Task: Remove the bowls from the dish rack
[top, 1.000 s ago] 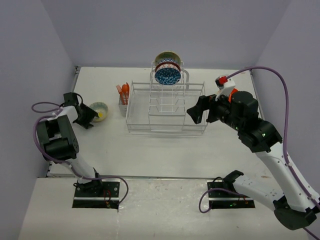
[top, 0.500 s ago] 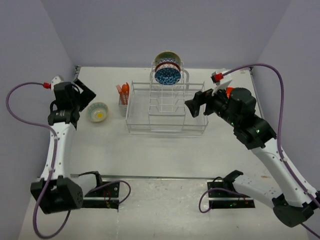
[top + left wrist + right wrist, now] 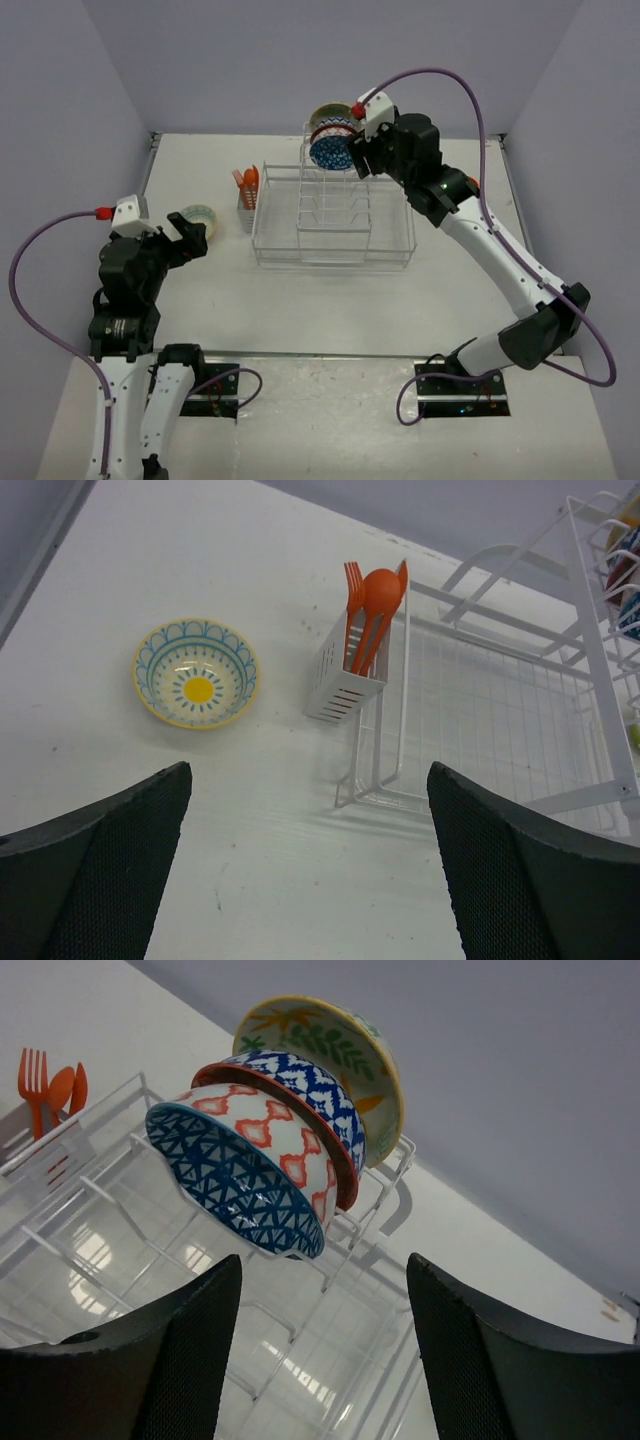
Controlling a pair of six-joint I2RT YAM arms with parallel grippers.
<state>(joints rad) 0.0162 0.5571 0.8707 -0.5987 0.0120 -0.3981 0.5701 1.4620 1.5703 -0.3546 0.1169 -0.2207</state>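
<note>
right wrist view puts you at the job: your right gripper (image 3: 320, 1350) has its fingers spread wide with nothing between them, aimed at three bowls standing on edge in the tall row at the far end of the dish rack (image 3: 335, 262). they lean one on the next, so only the front bowl (image 3: 235, 1185), blue-crossed inside, shows a free rim. that is likely why you come at it from this side. the red-rimmed bowl (image 3: 310, 1095) and the leaf-painted bowl (image 3: 340, 1050) wait behind it.

your left gripper (image 3: 310, 870) is also parted and empty, held above the table (image 3: 250, 810). the flower bowl (image 3: 196, 672) sits upright there, left of the cutlery holder (image 3: 345, 675) and its orange utensils (image 3: 375, 595), clear of the rack, so it looks already unloaded.

half a second ago your right gripper stood off the rack's right side; it has since swung up to the bowls. your left arm has risen, and the flower bowl has not moved.
</note>
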